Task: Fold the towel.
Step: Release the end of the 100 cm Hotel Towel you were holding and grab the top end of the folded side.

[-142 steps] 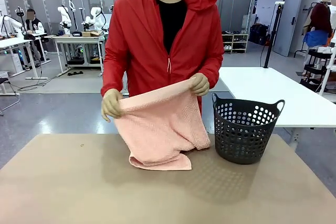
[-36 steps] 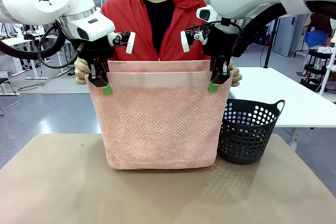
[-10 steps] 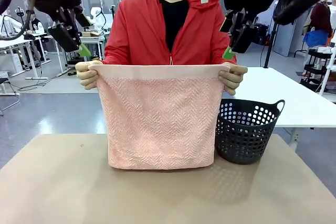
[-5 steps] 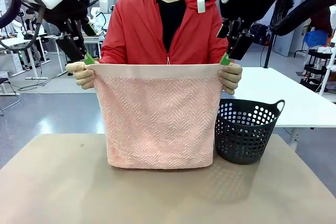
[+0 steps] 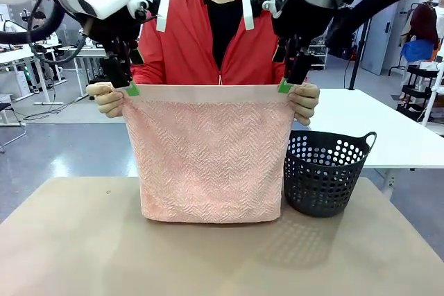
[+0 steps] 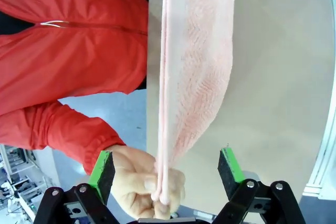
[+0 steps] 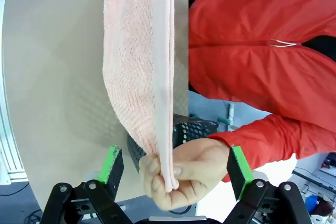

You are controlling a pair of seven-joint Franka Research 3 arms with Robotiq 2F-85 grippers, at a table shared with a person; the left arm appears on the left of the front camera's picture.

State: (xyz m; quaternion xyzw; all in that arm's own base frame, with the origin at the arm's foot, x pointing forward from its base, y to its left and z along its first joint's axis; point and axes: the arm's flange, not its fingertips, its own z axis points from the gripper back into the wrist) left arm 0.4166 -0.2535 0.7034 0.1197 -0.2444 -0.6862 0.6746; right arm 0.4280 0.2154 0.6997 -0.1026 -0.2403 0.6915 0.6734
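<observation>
The towel (image 5: 211, 157) is salmon-pink herringbone with a plain band, the jacket (image 5: 182, 39) red, the basket (image 5: 325, 175) dark grey.

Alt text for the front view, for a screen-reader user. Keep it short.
A person in a red jacket holds a pink towel up by its top corners, hanging down to the tan table. The open left gripper and right gripper sit at those corners, beside the person's hands. A dark perforated basket stands right of the towel.
</observation>
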